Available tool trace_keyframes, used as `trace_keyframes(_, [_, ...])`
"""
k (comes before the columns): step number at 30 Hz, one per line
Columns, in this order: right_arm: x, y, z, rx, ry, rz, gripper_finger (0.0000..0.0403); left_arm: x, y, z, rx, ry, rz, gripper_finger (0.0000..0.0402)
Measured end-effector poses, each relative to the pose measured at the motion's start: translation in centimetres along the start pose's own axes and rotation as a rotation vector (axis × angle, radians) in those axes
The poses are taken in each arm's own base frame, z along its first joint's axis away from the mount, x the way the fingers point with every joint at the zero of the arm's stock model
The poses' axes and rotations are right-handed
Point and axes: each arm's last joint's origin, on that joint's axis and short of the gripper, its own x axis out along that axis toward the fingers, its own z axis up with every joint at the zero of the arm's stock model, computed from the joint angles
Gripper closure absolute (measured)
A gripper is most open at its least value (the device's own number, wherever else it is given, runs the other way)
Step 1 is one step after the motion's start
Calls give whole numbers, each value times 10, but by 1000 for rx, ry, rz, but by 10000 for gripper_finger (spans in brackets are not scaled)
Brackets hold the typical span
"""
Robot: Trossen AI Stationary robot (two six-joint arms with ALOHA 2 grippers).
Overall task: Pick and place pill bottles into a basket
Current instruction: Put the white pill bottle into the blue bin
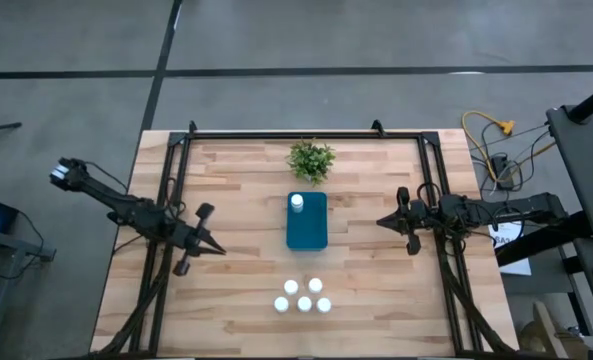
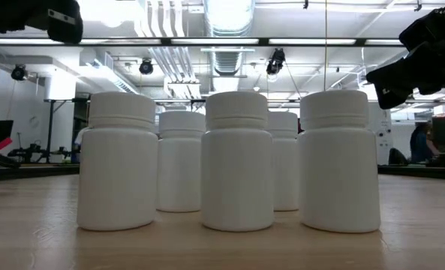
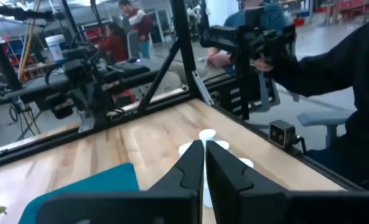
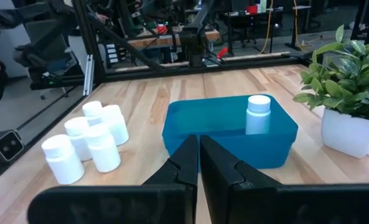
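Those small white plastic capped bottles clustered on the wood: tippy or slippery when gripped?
The small white plastic pill bottles look rigid and probably light. Smooth rounded walls may slip. Standing upright and packed close, a nudged one would likely knock a neighbour, then roll.

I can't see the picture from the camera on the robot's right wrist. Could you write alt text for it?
A teal-blue basket sits on a wooden table with one white pill bottle standing upright inside it. Five more pill bottles cluster on the table beside the basket, a potted plant stands on its other side, and the right hand, shut and empty, points toward the basket.
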Motion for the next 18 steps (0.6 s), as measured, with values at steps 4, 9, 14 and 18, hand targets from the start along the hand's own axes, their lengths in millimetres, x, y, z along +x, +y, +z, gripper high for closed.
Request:
trace_keyframes(4, [0, 0, 0, 0, 0, 0, 394, -7, -1, -8, 4, -7, 0, 402])
trace_keyframes(9, [0, 0, 0, -4, 0, 0, 394, -16, -2, -16, 5, -35, -31, 401])
trace_keyframes(14, [0, 0, 0, -4, 0, 0, 394, -22, -4, -22, -4, -81, -56, 401])
trace_keyframes(18, [0, 0, 0, -4, 0, 0, 394, -26, -4, -28, -10, -96, -48, 401])
